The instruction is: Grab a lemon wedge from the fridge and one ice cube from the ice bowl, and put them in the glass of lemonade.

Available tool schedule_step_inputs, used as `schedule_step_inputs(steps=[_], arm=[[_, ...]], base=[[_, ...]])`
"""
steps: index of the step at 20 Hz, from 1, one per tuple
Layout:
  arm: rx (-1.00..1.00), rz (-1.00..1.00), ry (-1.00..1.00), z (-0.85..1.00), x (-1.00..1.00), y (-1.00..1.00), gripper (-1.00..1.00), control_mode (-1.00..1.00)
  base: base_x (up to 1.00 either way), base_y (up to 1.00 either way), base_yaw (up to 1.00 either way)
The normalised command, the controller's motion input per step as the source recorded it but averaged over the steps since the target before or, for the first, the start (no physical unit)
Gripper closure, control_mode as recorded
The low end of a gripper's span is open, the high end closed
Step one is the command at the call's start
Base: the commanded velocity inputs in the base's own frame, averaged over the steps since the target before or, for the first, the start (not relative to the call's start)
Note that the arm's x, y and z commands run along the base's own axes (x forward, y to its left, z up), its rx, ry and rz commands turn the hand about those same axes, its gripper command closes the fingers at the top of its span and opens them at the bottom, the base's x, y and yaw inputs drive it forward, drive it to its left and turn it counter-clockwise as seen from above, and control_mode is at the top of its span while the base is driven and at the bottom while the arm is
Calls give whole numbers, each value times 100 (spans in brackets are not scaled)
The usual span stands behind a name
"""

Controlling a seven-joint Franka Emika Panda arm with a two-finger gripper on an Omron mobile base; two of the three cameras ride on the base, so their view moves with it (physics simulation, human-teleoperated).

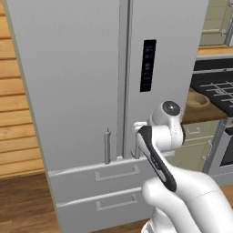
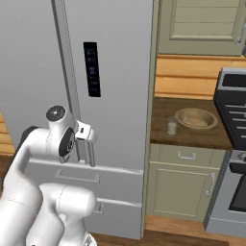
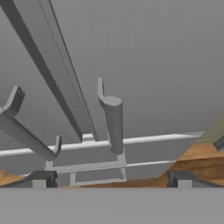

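The gripper (image 3: 111,181), jaws spread wide and grasping nothing, lines up on the right door's handle (image 3: 114,124) of the closed fridge (image 2: 115,72) — the lemon wedge presumably inside. On the counter to the right, glass (image 2: 171,126) sits beside bowl (image 2: 196,118).

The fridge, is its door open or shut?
Shut. Both doors of the fridge lie flat and flush, and nothing inside shows.
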Motion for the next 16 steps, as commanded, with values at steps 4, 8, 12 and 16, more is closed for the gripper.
schedule_step_inputs(steps=[4,8,12,16], arm=[[-9,0,4,-9,31,0,-100,-100],[0,2,1,-22,3,0,-100,-100],[0,1,3,-44,3,0,-100,-100],[0,2,1,-35,19,-2,-100,-100]], base=[[0,0,0],[0,0,0],[0,0,0],[0,0,0]])
